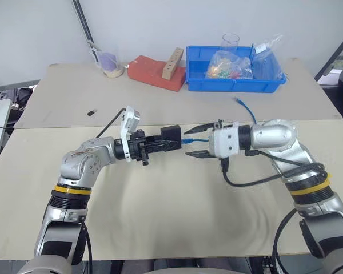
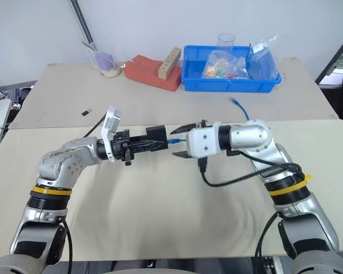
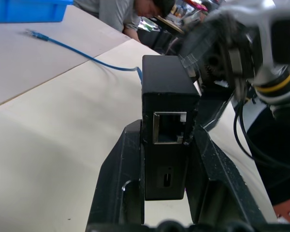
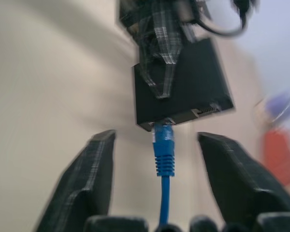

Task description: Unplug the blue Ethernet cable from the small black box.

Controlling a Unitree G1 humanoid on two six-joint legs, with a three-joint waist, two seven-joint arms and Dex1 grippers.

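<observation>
**Right wrist view: cable plugged in, box pinched in the air**

The blue Ethernet cable sits with its plug in the small black box. The left gripper is pressed together on that box, holding it above the beige table. Facing the box, the right gripper has its fingers spread, one on each side of the cable, apart from it. Beyond the box, the cable's far end lies on the table near the blue bin.

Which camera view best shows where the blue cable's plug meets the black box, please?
The right wrist view: the blue cable runs straight into the black box. The head views show it small; the left wrist view shows an empty port.
</observation>
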